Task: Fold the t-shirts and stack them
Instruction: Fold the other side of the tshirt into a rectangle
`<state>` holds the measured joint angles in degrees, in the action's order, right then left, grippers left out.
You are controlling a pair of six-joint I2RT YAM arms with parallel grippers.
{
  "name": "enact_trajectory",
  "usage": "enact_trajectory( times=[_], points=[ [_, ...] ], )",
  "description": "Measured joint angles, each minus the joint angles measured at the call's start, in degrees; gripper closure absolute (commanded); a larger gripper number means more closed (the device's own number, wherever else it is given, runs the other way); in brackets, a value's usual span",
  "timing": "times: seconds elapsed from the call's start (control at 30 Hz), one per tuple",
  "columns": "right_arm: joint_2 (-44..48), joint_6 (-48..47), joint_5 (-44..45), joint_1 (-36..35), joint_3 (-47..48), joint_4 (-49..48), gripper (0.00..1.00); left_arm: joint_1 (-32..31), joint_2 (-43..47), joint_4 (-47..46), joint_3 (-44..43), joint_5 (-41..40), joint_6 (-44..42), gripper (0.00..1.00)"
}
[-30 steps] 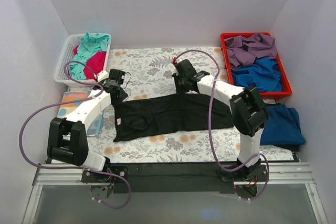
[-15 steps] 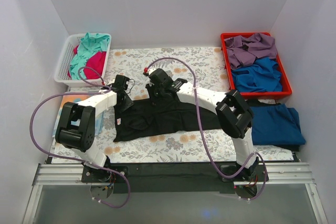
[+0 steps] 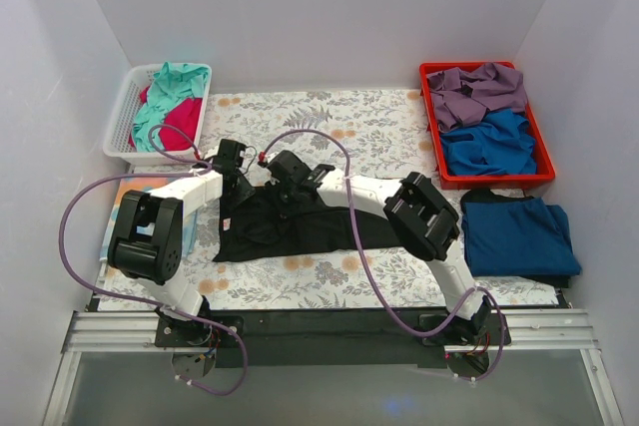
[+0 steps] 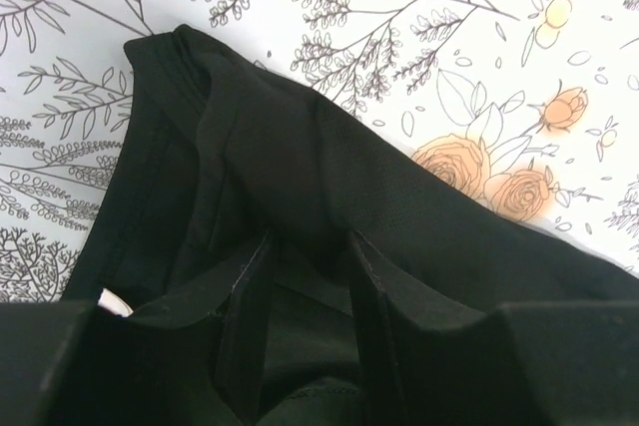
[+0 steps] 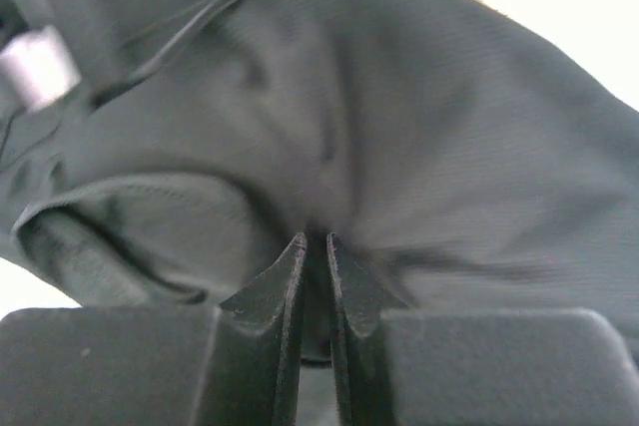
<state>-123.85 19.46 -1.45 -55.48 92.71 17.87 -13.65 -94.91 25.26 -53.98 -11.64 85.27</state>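
Only close-up shows right fingers (image 5: pixel 280 296) nearly shut over t-shirt (image 5: pixel 459 147).

Black t-shirt (image 3: pixel 300 231) lay bunched centre-left on tabletop (image 3: pixel 369 127), left arm (image 3: pixel 185 192) and right arm (image 3: pixel 364 190) converged on its far-left edge, dark blue t-shirt (image 3: pixel 519 236) folded at right.

- Floral sheet (image 3: pixel 379 127), grey leaves and orange blooms, spread over the counter.
- White slatted basket (image 3: pixel 122 117) in the upper left, at the sheet's far corner.
- Red plastic tray (image 3: pixel 496 182) in the upper right.
- Pale cloth with orange and blue patches (image 3: pixel 128 187) at the left edge, mostly hidden.
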Motion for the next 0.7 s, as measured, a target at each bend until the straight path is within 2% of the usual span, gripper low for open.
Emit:
enact_trajectory(
  times=[0.2,0.57,0.7],
  points=[
    [2.2,0.3,0.0,-2.8,-4.5,-1.0,0.82,0.7,-1.3,0.0,-1.5,0.0,0.0,0.67],
    [15.5,2.1,0.3,-6.8,-19.0,-0.1,0.82,1.7,-3.1,0.2,-3.7,-0.4,0.0,0.67],
    [18.7,2.5,4.1,-7.4,-20.2,1.7,0.79,1.9,-3.6,1.1,-4.7,-1.0,-0.2,0.67]
  ],
)
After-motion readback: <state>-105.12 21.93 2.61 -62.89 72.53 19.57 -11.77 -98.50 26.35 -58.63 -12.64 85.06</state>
